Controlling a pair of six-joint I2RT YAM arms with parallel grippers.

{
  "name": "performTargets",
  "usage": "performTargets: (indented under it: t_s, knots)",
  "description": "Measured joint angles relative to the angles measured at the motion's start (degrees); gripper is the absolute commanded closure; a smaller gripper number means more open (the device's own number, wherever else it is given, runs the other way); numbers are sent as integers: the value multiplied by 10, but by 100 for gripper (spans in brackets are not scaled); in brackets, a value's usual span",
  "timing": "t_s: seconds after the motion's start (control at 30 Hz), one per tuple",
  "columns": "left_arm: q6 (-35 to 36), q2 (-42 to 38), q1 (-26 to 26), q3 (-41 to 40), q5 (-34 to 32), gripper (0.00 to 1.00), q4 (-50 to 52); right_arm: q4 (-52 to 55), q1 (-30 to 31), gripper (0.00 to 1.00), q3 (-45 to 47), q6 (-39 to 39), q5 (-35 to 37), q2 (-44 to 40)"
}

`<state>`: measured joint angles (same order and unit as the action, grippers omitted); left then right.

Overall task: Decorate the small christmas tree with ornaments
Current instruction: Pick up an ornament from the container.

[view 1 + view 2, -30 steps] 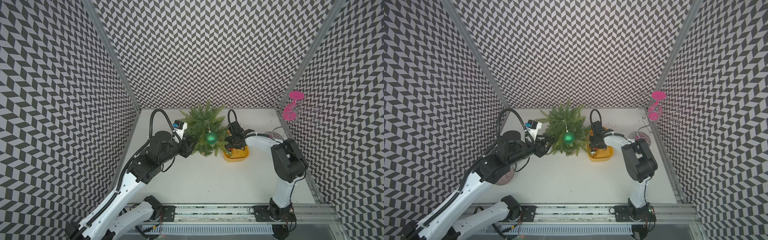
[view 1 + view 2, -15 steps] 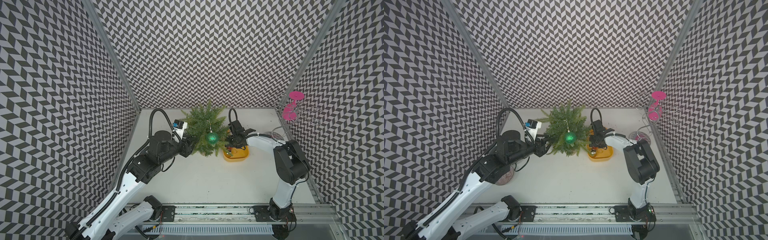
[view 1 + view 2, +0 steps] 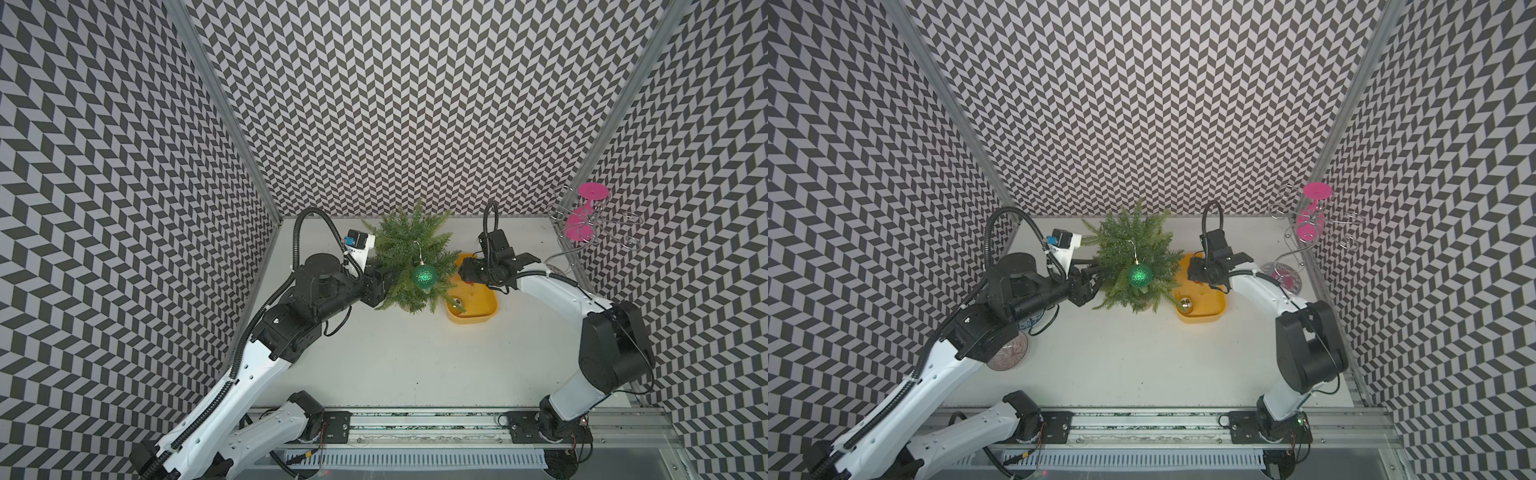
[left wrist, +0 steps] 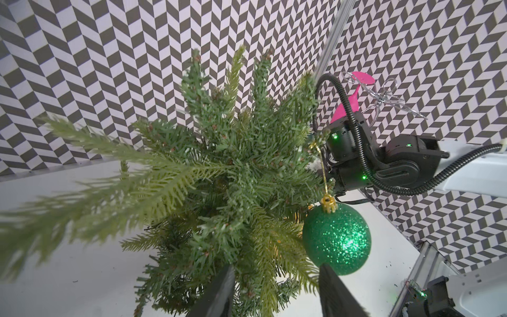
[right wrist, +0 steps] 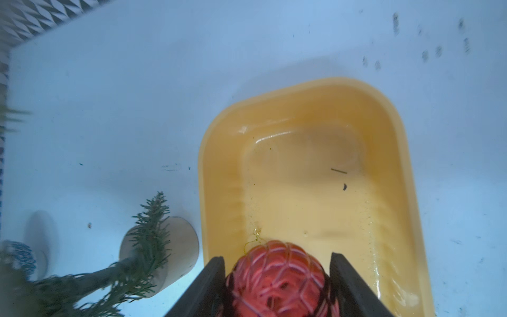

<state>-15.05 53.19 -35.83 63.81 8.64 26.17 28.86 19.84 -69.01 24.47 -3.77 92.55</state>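
- The table (image 3: 395, 353) is white, walled by zigzag-patterned panels.
- The left arm (image 3: 257, 365) reaches from the front rail to the tree's left side. The right arm (image 3: 552, 291) bends in from the right, over the tray.
- The tree (image 3: 409, 249) (image 3: 1133, 249) (image 4: 219, 178) stands near the back wall at mid-table. Its pale base (image 5: 178, 247) is just beside the tray.
- The tray (image 3: 486, 311) (image 3: 1217, 309) (image 5: 384, 104) is yellow and lies on the table right of the tree, with branch tips reaching over its edge.
- A wire rack (image 3: 582, 216) with a pink piece on it stands in the back right corner, well apart from the tree.
- The green bauble (image 3: 424, 277) (image 3: 1139, 275) (image 4: 337, 239) is glittery and hangs by a gold thread from a branch on the tree's side toward the tray.
- The red bauble (image 5: 277, 277) is patterned and sits between the right gripper's fingers, above the tray's back end.
- The gold bauble (image 3: 457, 302) (image 3: 1185, 306) lies in the tray's front end, partly under a branch tip.
- The left gripper (image 3: 384, 282) (image 4: 277, 291) is pushed into the tree's upper branches, with its jaws apart and foliage between them. I cannot tell whether they pinch anything.
- The right gripper (image 3: 467, 272) (image 5: 277, 259) is closed on the red bauble, one finger on each side of it.
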Motion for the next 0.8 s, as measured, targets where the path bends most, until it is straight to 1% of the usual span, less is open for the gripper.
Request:
performTargets:
  t_s: [0.17, 0.53, 0.8]
  knots:
    - [0, 10, 0, 14, 6, 48, -8, 15, -16, 41, -7, 2, -10, -55]
    - [0, 30, 0, 48, 22, 47, -36, 24, -16, 41, -50, 2, -50, -149]
    - [-4, 45, 0, 56, 33, 47, -52, 20, -16, 41, -107, 2, -92, -165]
